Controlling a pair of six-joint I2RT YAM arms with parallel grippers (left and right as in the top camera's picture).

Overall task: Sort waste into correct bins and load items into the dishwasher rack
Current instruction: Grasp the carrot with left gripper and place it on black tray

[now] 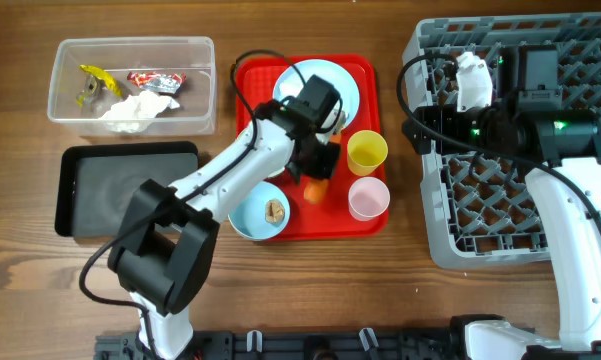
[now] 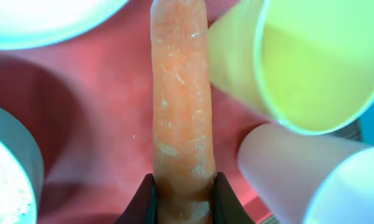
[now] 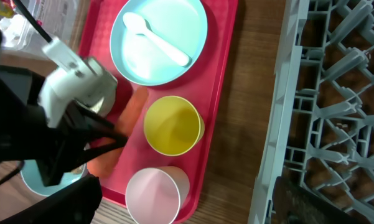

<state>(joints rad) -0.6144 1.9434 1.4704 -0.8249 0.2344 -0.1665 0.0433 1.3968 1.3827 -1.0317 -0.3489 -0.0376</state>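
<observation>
Two left fingers (image 2: 143,202) pinch the orange carrot (image 2: 180,106), seemingly above the red tray (image 2: 106,124).

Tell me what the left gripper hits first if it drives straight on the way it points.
The left gripper is shut on the orange carrot, so that leads. Ahead lies bare red tray between the pale blue plate and yellow cup; probably tray first, depth unclear.
</observation>
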